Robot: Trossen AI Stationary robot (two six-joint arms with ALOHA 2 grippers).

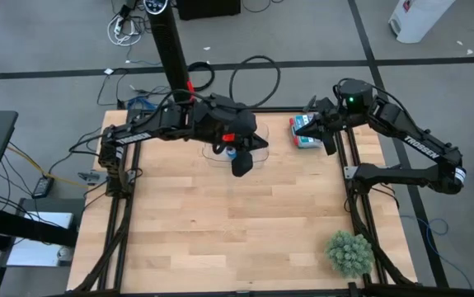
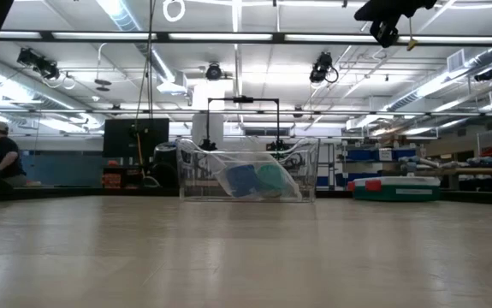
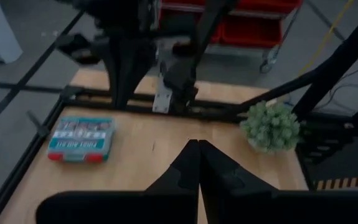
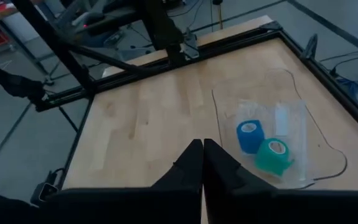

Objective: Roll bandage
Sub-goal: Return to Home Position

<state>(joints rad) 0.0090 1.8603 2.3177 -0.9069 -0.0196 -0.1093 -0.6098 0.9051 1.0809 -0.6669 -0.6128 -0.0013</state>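
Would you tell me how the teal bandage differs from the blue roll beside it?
The teal bandage is teal-green; the blue roll is blue. In the low view the blue roll sits on the left, the teal bandage on the right. Both are coils standing on end in the clear bin.
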